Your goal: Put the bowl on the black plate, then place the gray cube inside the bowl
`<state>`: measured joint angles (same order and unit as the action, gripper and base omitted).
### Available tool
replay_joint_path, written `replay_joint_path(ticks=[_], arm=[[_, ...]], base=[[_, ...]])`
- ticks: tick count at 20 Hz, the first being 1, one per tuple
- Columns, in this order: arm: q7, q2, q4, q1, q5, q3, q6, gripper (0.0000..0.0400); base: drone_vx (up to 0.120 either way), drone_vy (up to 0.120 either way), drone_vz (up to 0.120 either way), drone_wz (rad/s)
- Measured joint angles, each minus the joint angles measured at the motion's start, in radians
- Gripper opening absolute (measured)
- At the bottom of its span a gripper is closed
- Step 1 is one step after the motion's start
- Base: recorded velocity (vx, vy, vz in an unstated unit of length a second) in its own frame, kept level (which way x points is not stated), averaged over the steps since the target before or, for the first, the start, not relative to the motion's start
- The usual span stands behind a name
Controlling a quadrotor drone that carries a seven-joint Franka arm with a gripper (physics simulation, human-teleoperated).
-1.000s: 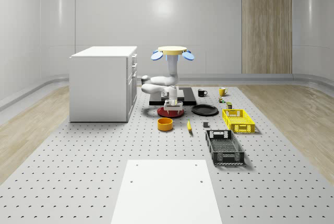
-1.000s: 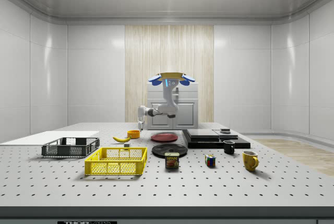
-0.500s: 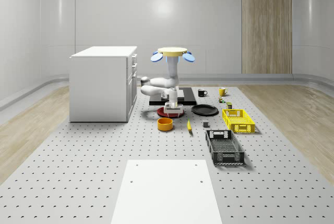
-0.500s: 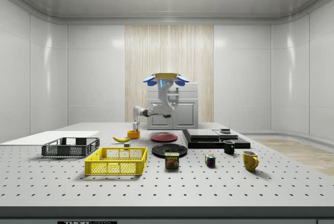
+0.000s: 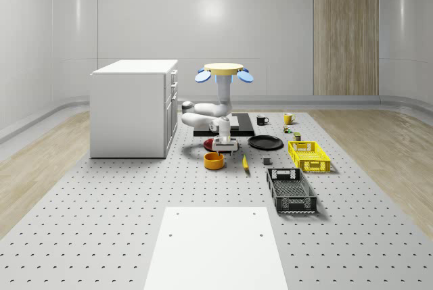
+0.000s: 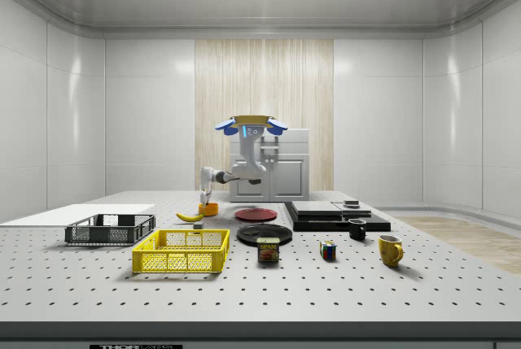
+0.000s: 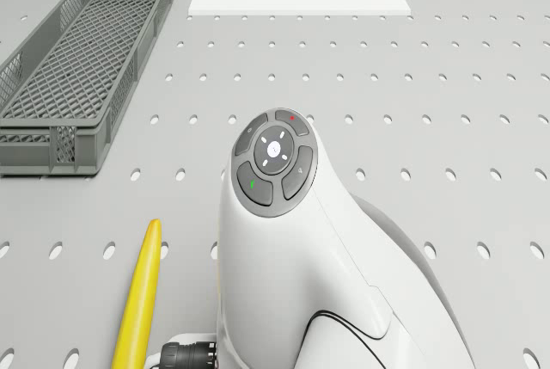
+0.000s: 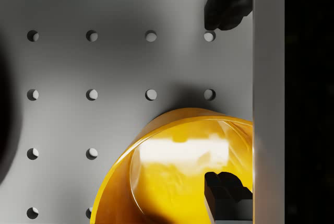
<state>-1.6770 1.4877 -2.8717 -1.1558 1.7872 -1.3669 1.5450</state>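
Whole-scene view: the drone [image 5: 224,71] hovers over the table [image 5: 101,222] beside the cabinet [image 5: 133,107]; the gripper [image 5: 224,147] hangs just above the orange bowl [image 5: 214,161], near the black plate [image 5: 265,142].

Side view: the gripper sits directly over the bowl.

Wrist view: jaws spread apart, one fingertip [image 8: 225,188] over the bowl's interior, grasping nothing.
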Motion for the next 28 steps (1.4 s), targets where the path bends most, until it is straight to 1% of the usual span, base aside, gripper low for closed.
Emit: replay_joint_path(ticks=[7,14,21,22,23,24,26,28], arm=[[0.032,0.017,0.006,0.028,0.018,0.023,0.023,0.04],[0.04,0.028,0.019,0.027,0.071,0.081,0.053,0.04],[0.041,0.033,0.028,0.023,0.101,0.114,0.07,0.04],[0.041,0.033,0.028,0.023,0.103,0.117,0.071,0.0334],[0.041,0.034,0.029,0.022,0.106,0.12,0.072,0.0282],[0.041,0.034,0.03,0.022,0.107,0.122,0.073,0.0242],[0.041,0.034,0.031,0.022,0.11,0.124,0.075,0.0186],[0.041,0.035,0.031,0.021,0.111,0.126,0.076,0.0152]], base=[[0.0,0.0,0.0,0.0],[0.0,0.0,0.0,0.0],[0.0,0.0,0.0,0.0],[0.0,0.0,0.0,0.0],[0.0,0.0,0.0,0.0],[0.0,0.0,0.0,0.0],[0.0,0.0,0.0,0.0],[0.0,0.0,0.0,0.0]])
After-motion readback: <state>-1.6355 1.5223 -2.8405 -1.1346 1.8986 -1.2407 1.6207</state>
